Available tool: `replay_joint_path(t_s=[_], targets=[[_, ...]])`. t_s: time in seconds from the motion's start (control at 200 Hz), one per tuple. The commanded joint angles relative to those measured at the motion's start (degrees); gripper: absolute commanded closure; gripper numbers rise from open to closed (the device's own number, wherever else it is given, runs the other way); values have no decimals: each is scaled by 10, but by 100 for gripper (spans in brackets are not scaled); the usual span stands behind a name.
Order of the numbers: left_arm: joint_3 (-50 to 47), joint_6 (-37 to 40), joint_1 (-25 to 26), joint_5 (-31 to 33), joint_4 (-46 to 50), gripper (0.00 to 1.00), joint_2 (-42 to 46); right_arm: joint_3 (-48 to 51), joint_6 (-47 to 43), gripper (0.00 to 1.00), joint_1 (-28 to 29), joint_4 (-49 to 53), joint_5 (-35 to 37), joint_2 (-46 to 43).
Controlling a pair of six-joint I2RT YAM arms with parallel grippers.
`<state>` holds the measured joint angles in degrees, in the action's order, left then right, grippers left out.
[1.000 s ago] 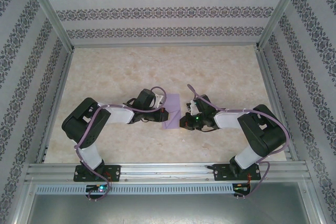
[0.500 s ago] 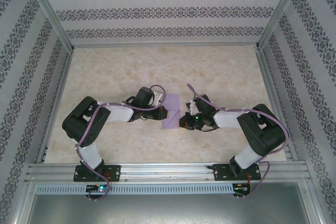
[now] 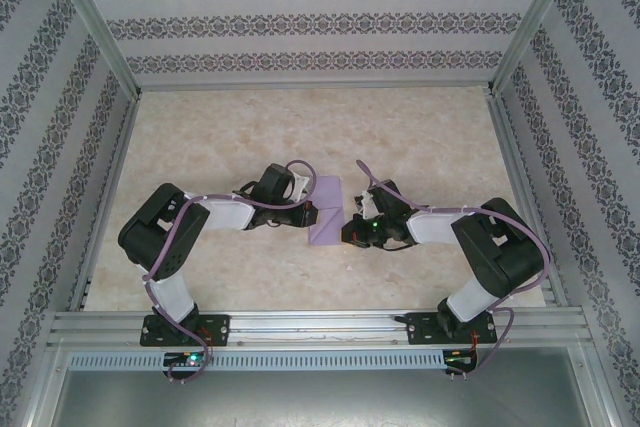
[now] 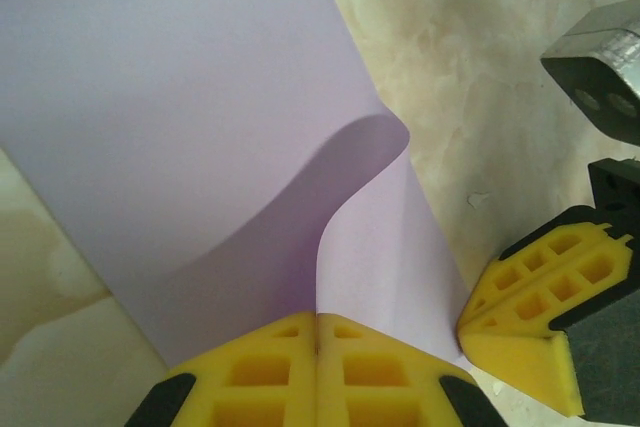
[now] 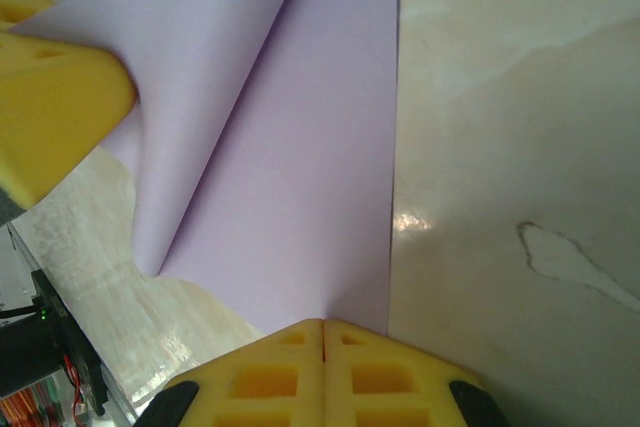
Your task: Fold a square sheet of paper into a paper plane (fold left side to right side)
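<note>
Both sets of jaws are clenched beside a lavender sheet of paper (image 3: 326, 202) that lies near the middle of a marbled beige desk (image 3: 220, 137). From above, the left jaws meet the sheet at its 9 o'clock edge. The right jaws sit at its 4 o'clock corner, and the two arms reach in from either side.

In the left wrist view, the left jaws' yellow pads (image 4: 262, 377) press flat together at 6 o'clock, pinching the sheet's edge. The pinched strip lifts off the desk and curls over in a soft loop toward 1 o'clock, while the rest of the sheet lies flat. The right jaws' yellow pad (image 4: 520, 332) shows at 4 o'clock, just beside the sheet's edge.

In the right wrist view, the right jaws' pads (image 5: 265, 377) are pressed together at 6 o'clock, their tips at the sheet's near edge. Whether paper is caught between them cannot be told. The left jaws' pad (image 5: 55, 107) at 10 o'clock holds the raised flap.
</note>
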<state>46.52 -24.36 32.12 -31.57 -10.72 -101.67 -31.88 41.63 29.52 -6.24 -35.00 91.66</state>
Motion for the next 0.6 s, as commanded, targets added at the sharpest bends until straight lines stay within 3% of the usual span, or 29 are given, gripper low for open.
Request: replay_joint_path(t_s=[0.0, 0.6], targets=[[14, 19, -7, 9, 17, 100, -12, 11, -14, 100, 9, 34, 50, 34], [6, 27, -9, 12, 18, 97, -11, 8, -15, 100, 9, 34, 48, 41]])
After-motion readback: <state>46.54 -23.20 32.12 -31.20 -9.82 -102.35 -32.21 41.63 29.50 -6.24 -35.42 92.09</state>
